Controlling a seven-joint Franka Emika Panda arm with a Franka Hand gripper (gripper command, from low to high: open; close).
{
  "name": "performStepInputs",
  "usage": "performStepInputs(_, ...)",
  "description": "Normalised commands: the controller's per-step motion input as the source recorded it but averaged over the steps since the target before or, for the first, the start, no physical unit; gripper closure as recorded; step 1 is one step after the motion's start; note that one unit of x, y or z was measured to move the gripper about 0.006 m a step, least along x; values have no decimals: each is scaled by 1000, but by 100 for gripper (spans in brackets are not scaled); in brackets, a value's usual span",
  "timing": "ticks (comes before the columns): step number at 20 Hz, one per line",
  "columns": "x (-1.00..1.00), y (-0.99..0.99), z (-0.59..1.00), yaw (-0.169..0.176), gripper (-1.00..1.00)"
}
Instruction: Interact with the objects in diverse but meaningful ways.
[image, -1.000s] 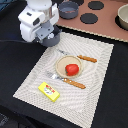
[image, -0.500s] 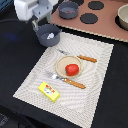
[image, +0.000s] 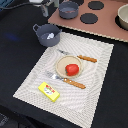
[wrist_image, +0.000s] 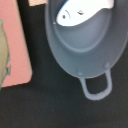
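Note:
A grey pot (image: 47, 34) stands at the placemat's far corner with a white toy fish (image: 50, 35) lying inside it. The wrist view looks down into the pot (wrist_image: 85, 45) and onto the white toy fish; no fingers show there. Only a sliver of my gripper (image: 45, 7) shows at the top edge of the exterior view, above and behind the pot. A red tomato (image: 72, 69) sits on a beige plate (image: 61, 66). A yellow box (image: 49, 92) lies at the mat's near corner. A small grey saucepan (image: 68, 9) stands on the pink board. No sausage is in view.
A pink stove board (image: 102, 27) with black burners (image: 89, 18) lies behind the mat; its edge shows in the wrist view (wrist_image: 15, 45). Two orange-handled utensils (image: 76, 83) (image: 86, 58) flank the plate. Another pot (image: 123, 17) stands at the exterior view's far right.
The arm has risen and pulled back from over the grey pot toward the top edge of the exterior view. The pot and the white toy fish in it are now uncovered.

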Motion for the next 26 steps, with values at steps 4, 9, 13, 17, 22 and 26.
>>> performStepInputs(4,-38,973,-125,-48,-100)
performStepInputs(9,-131,867,-232,-106,-100)
performStepInputs(13,-173,722,-249,-121,-100)
performStepInputs(17,169,219,-64,-114,-100)
performStepInputs(22,402,-11,0,-139,-100)
performStepInputs(26,356,-56,0,-185,-100)
